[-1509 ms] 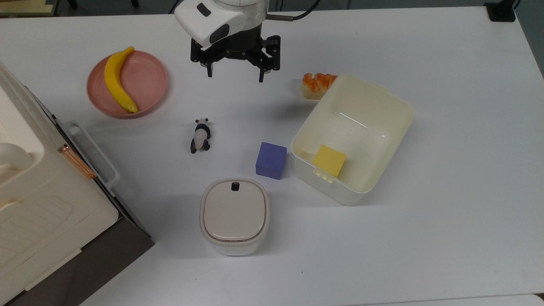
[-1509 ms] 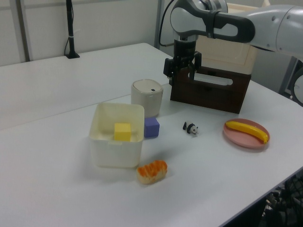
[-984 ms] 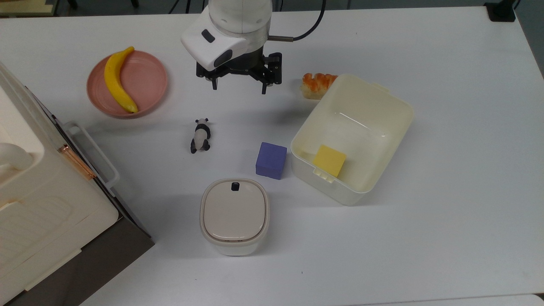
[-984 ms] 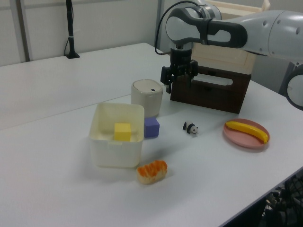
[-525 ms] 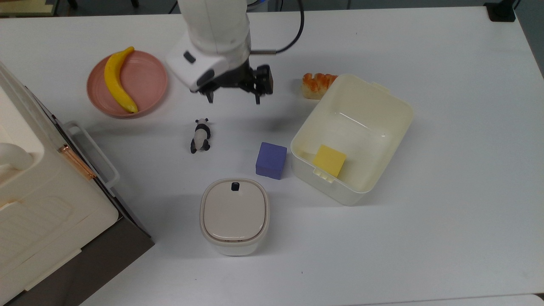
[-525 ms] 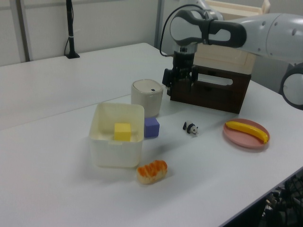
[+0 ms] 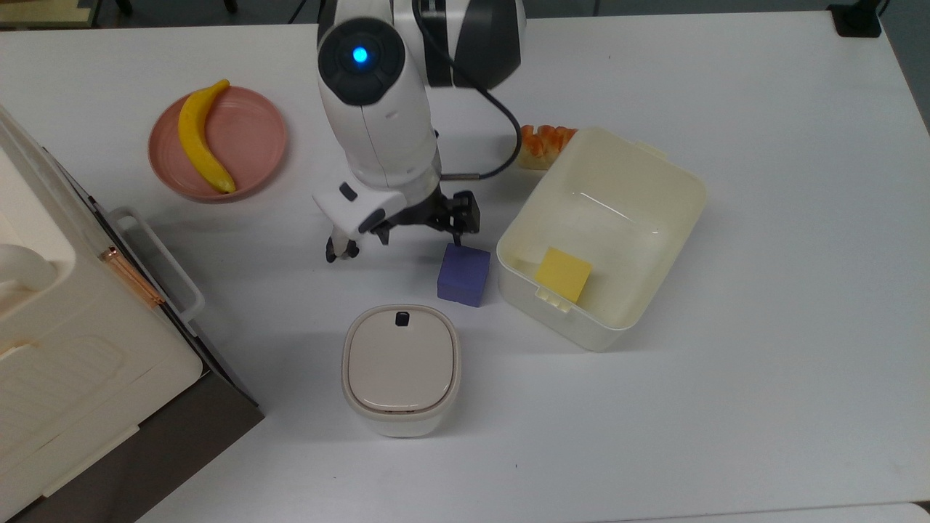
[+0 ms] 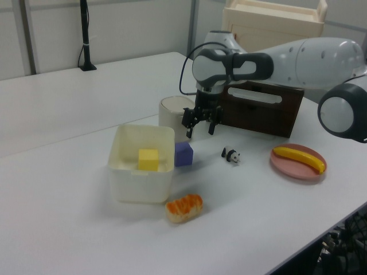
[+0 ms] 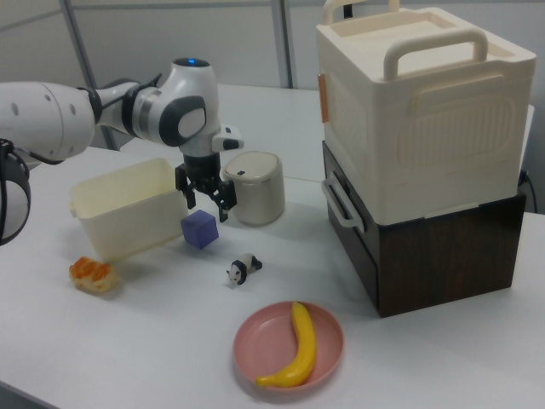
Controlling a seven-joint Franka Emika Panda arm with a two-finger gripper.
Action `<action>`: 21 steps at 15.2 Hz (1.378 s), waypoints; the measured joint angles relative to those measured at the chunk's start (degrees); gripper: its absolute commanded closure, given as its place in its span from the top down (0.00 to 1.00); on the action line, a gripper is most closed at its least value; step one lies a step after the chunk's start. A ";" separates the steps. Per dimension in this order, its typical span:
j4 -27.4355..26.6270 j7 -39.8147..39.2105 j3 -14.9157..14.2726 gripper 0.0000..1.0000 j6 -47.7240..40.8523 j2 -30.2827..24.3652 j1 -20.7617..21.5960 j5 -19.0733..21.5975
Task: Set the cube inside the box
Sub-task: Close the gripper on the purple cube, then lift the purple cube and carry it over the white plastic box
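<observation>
The gripper (image 8: 200,128) hangs with fingers spread wide and empty just above the purple cube (image 7: 463,274). The cube sits mid-table (image 7: 763,363), well clear of every edge, just beside the cream box (image 7: 672,240) holding a yellow block (image 7: 563,274).

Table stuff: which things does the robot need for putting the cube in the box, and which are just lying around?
Needed:
small purple-blue cube
large cream-white plastic tub
black two-finger gripper, open above the cube

Just lying about:
yellow block inside the tub
yellow banana on a pink plate
toy panda
beige lidded container
orange-topped sushi piece
big cream and brown case
</observation>
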 measured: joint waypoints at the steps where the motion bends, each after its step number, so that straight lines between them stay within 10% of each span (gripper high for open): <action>1: -0.05 -0.23 0.05 1.00 0.88 0.65 0.02 0.94; 16: -0.12 -2.87 0.19 0.99 6.75 5.33 1.19 7.87; 18: -0.13 -2.87 0.19 0.77 7.54 6.03 1.22 7.87; 21: -0.13 -2.92 0.19 0.16 8.04 6.92 1.22 7.87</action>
